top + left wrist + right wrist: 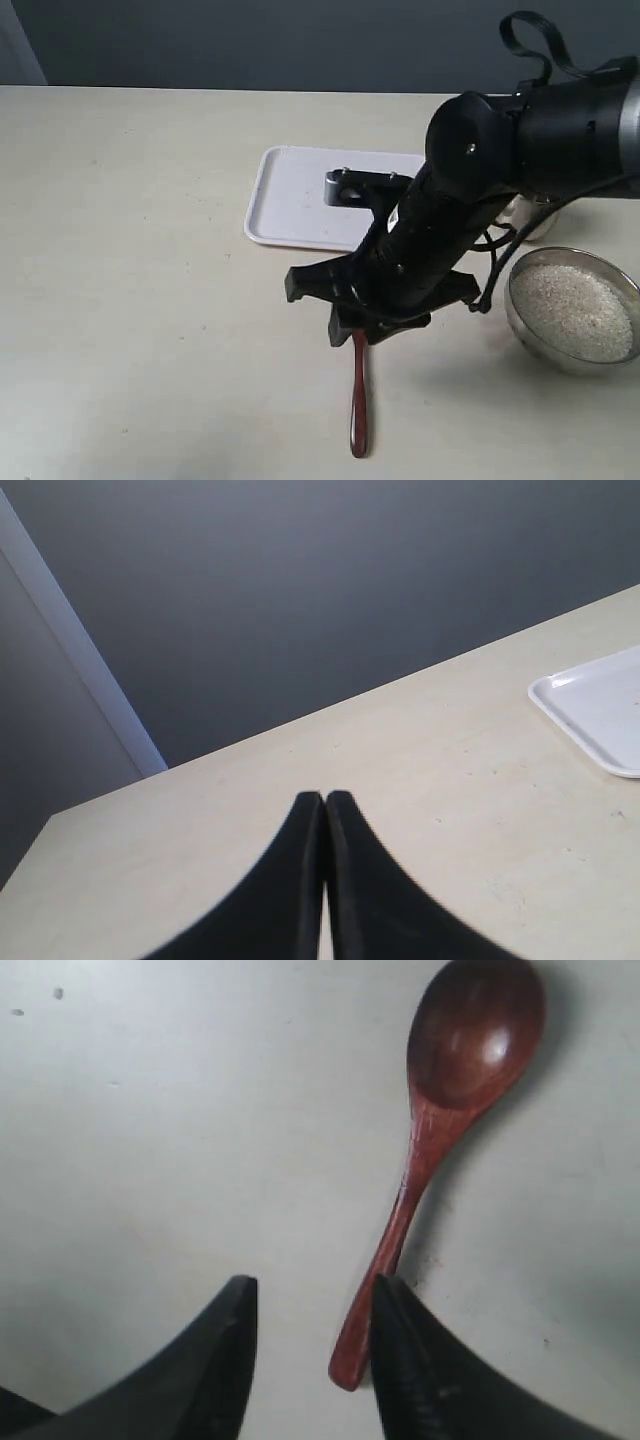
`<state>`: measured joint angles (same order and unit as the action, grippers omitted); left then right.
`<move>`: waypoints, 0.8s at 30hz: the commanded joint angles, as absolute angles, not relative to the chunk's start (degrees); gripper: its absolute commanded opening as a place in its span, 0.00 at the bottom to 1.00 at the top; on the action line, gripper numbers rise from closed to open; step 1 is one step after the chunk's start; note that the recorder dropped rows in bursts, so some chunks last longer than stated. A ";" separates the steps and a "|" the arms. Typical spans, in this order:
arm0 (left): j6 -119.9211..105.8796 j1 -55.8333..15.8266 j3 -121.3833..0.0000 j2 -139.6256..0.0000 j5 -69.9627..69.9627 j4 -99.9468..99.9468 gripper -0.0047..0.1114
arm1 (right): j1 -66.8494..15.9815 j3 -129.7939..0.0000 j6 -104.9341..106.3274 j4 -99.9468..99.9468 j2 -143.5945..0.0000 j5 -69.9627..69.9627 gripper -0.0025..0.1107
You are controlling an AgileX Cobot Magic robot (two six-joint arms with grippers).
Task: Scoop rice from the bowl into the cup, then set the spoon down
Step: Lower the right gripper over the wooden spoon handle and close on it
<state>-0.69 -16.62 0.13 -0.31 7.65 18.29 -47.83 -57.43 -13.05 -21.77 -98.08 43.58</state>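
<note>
at lower centre of the exterior view the spoon (pixel 358 400) lies flat and empty on the table (pixel 130 300), well left of the bowl (pixel 522 335) of rice (pixel 575 310), with the right gripper (pixel 365 328) low over its handle end; the cup cannot be made out. the right wrist view shows the jaws narrowly parted, the handle tip between them but just beside one finger (pixel 420 1380), so the grasp judged in hand calls for a slight sideways shift to centre the thin stem before closing. the left gripper (pixel 323 805), seen only in its own wrist view, is pressed closed on nothing
</note>
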 commanded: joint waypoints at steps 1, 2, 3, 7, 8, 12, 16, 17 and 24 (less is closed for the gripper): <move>-0.45 -16.65 0.00 0.00 7.06 18.11 0.04 | -48.01 -57.42 -13.56 -21.86 -101.41 44.27 0.42; -0.45 -16.65 0.00 0.00 7.06 18.11 0.04 | -48.01 -57.42 -13.56 -21.99 -102.36 44.56 0.42; -0.45 -16.65 0.00 0.00 7.06 18.11 0.04 | -48.01 -57.42 -13.56 -22.41 -103.26 44.56 0.42; -0.45 -16.65 0.00 0.00 7.06 18.11 0.04 | -48.11 -57.42 -13.56 -23.18 -105.63 44.15 0.42; -0.45 -16.65 0.00 0.00 7.06 18.11 0.04 | -48.11 -57.42 -13.56 -23.18 -106.09 44.14 0.42; -0.45 -16.65 0.00 0.00 7.06 18.11 0.04 | -48.11 -57.42 -13.56 -23.51 -107.59 43.91 0.42; -0.45 -16.65 0.00 0.00 7.06 18.11 0.04 | -48.11 -57.42 -13.56 -24.43 -108.93 43.14 0.42; -0.45 -16.65 0.00 0.00 7.06 18.11 0.04 | -48.11 -57.42 -13.56 -24.67 -109.07 43.14 0.42; -0.45 -16.65 0.00 0.00 7.06 18.11 0.04 | -48.11 -57.42 -14.07 -24.73 -109.57 42.91 0.42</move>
<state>-0.69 -16.62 0.13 -0.31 7.65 18.29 -48.07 -57.43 -13.75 -24.64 -109.58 43.36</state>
